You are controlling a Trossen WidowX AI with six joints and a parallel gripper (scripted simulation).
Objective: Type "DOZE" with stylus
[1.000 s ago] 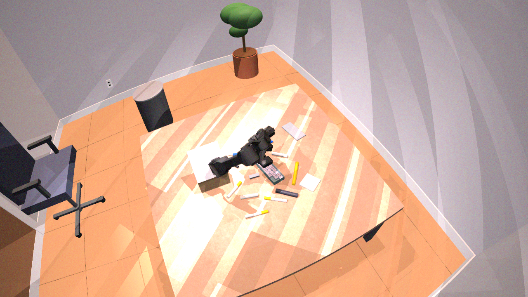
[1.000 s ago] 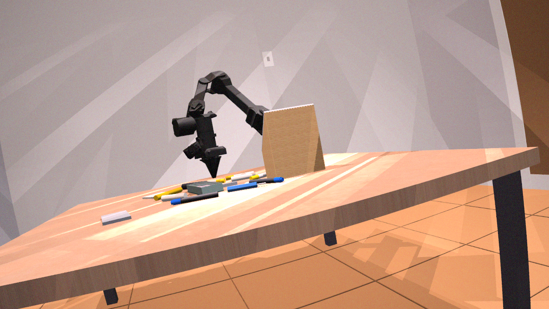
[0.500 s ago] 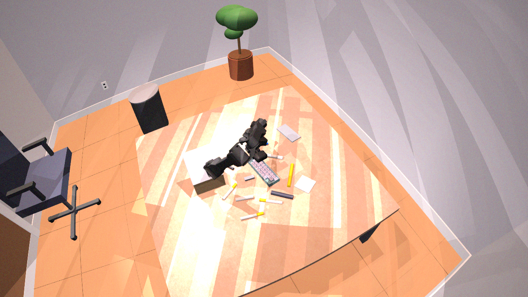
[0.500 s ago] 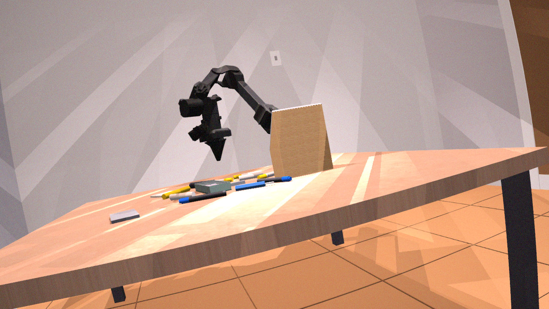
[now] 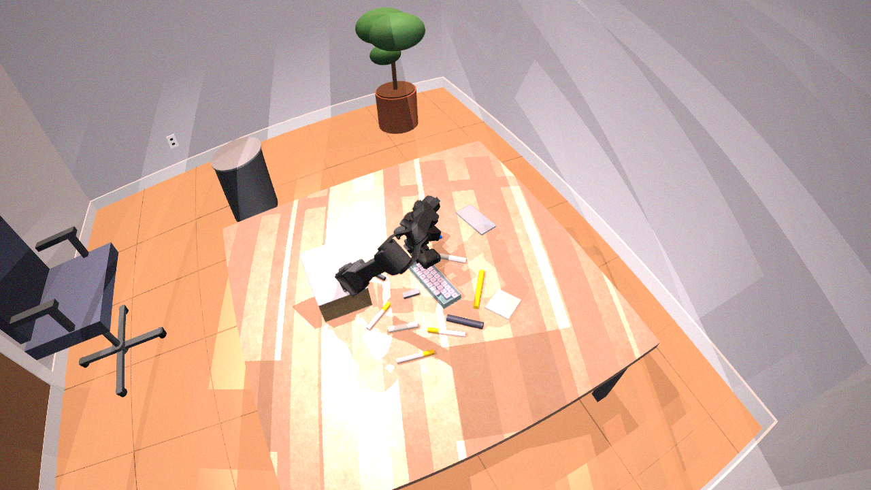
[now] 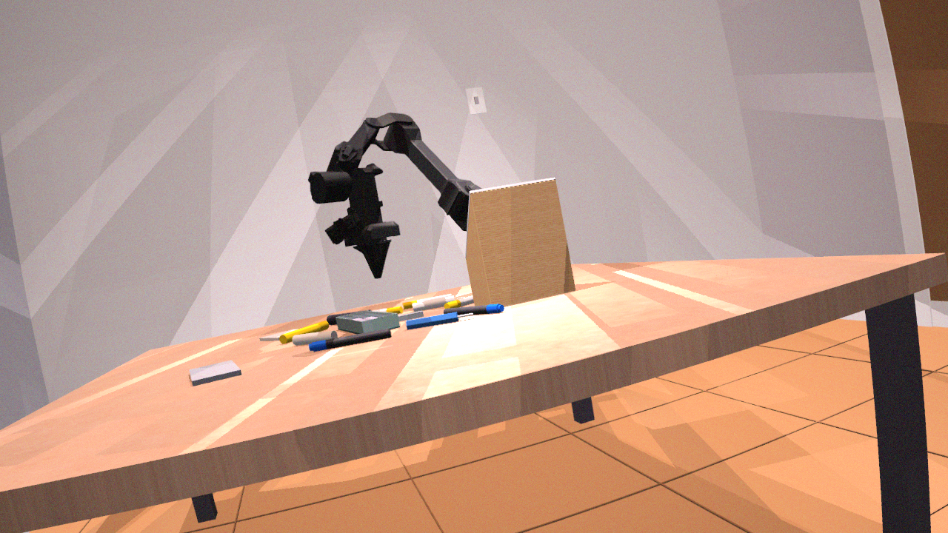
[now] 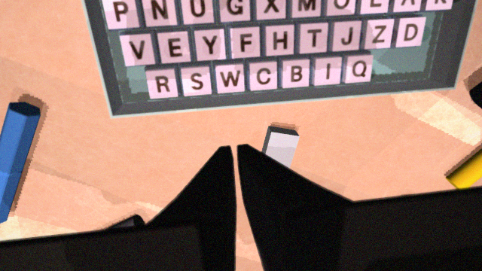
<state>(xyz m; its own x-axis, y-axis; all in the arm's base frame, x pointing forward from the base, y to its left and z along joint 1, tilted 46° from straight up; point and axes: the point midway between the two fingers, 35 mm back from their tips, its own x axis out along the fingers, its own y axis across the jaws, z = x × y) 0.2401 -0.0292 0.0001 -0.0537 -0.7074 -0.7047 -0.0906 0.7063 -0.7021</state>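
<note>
One arm, one gripper [image 7: 233, 147], hanging well above the desk [image 6: 596, 331] in the exterior view, tips pointing down. Jaws pressed nearly together, only a thin slit between the two black fingers; nothing gripped.

One keyboard [image 7: 98, 68] flat on the desk, in the wrist view lying beyond the fingertips, apart from them. Three key rows in the wrist view: top row cut off by the frame edge, middle row of nine (V E Y F H T J Z D), nearest row of seven (R S W C B I Q). Z and D at the right end of the middle row, E second from its left.

Stylus: cannot tell which of the pen-like items it is. All lie on the desk, none in the gripper. Nearest the fingertips in the wrist view: one short grey-white piece [image 7: 280, 144], just right of the tips, between them and the keyboard. One blue piece [image 7: 16, 150] at far left, one yellow end [image 7: 465, 175] at far right.

Top view, counted around the keyboard [image 5: 435, 283]: one all-yellow marker [image 5: 479, 288], one dark marker [image 5: 464, 320], three white-and-yellow pens and one plain white-grey pen nearer the camera, one white pen beside the arm. Two flat white pads [image 5: 503, 303], [image 5: 475, 218]. One wooden block [image 6: 517, 241] at the arm's base.
</note>
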